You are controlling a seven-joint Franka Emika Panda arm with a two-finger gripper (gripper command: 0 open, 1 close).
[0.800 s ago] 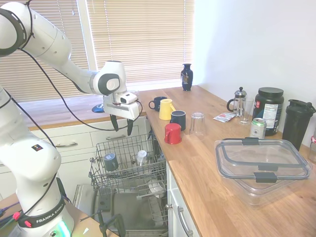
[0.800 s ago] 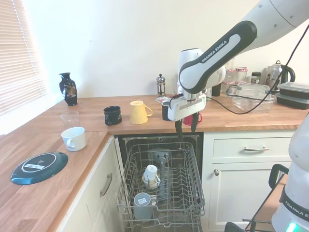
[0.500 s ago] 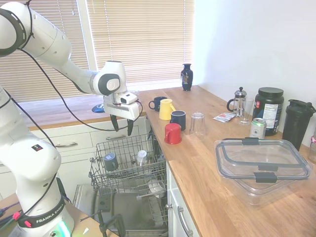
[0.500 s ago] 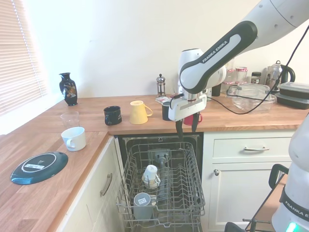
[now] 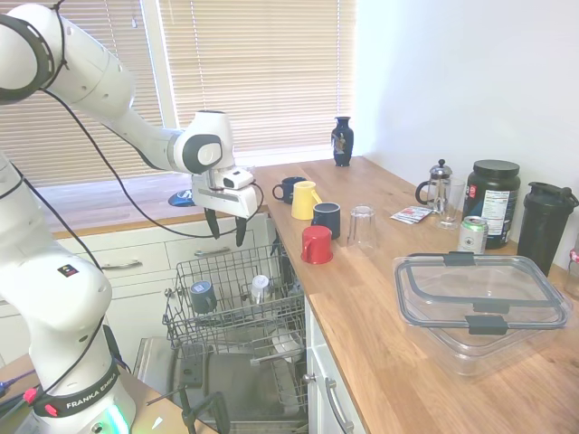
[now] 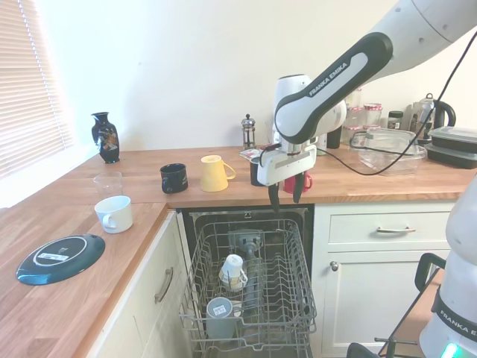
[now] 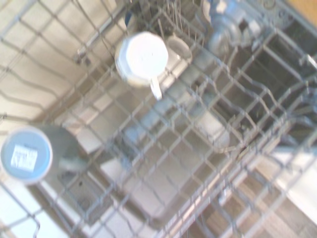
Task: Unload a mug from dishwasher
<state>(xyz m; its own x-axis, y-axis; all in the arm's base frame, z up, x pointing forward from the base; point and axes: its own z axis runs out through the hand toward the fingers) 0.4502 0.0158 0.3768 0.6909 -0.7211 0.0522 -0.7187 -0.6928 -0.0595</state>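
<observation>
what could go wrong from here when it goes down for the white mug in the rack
The gripper hangs open above the right side of the rack, not over the mug, so a straight descent would likely hit the dishwasher wires. The mug sits upside down among tines and could snag when lifted. The dark blue-grey mug stands close by and might get bumped.

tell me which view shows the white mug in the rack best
The wrist view: the mug appears close, upside down, with its handle visible. Both exterior views show it small among the rack wires.
</observation>
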